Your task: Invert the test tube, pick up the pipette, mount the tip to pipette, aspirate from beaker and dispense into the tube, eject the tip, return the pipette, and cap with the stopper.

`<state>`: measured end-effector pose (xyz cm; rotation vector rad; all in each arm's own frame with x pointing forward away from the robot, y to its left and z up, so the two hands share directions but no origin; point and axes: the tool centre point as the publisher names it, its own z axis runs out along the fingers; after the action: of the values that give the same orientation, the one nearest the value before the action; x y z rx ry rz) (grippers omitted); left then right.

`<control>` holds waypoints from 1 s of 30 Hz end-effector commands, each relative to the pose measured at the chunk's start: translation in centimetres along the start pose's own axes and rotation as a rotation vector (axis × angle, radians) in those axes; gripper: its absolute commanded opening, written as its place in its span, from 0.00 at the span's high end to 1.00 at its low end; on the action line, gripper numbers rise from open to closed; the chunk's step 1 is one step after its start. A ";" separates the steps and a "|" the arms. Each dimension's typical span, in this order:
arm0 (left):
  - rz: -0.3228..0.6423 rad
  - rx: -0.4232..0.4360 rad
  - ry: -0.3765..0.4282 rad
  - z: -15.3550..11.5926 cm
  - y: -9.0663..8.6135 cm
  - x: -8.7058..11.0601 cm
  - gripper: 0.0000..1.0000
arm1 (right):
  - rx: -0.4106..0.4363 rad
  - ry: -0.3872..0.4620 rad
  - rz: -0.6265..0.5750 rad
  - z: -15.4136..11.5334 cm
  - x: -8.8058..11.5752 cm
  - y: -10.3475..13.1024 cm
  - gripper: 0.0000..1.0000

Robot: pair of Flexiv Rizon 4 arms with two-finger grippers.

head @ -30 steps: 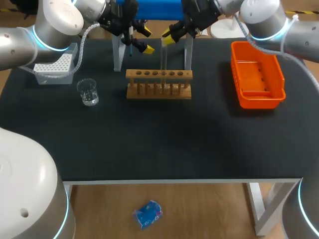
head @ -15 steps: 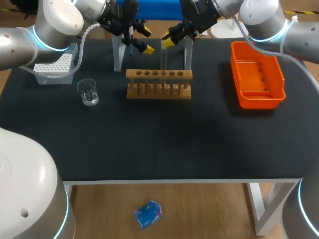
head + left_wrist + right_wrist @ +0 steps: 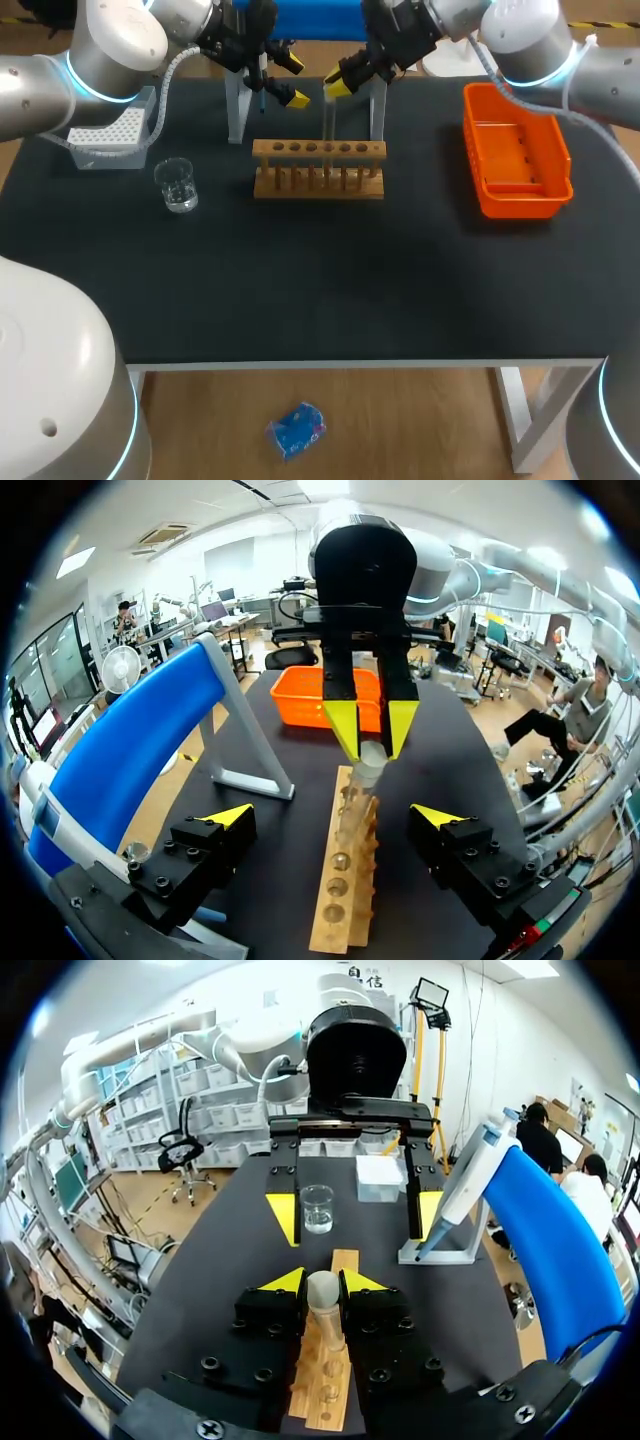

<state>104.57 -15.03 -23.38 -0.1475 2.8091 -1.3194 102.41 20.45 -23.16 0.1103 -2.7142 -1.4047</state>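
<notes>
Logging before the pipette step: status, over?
Right gripper shut on test tube above the rack. Left gripper open, empty. Pipette on its stand. Nothing in the way.

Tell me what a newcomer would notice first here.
The right gripper is shut on a clear test tube, upright above the wooden rack. The left gripper hangs open, facing it along the rack. A bright orange bin sits off to the rack's right.

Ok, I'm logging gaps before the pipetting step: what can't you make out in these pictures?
Stopper: seen in no view.
Test tube lower end: head view, too thin.
Pipette: head view, mostly behind the left gripper.
Tip box contents: head view, too small.
</notes>
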 end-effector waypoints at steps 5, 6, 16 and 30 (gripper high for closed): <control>-0.001 -0.004 0.006 -0.1 -0.1 -0.2 0.00 | 0.019 0.012 0.005 -0.1 0.0 -0.1 1.00; -0.001 -0.004 0.006 -0.1 -0.1 -0.2 0.00 | 0.022 0.012 0.006 -0.1 -0.1 -0.1 1.00; -0.001 -0.004 0.006 -0.1 -0.1 -0.2 0.00 | 0.044 0.022 0.017 0.2 0.0 -0.6 1.00; -0.001 -0.004 0.006 -0.1 -0.1 -0.2 0.00 | 0.090 0.039 0.032 0.6 0.3 -1.1 1.00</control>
<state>104.57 -15.03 -23.38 -0.1475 2.8091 -1.3194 102.09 20.21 -23.63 0.0951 -2.7355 -1.2748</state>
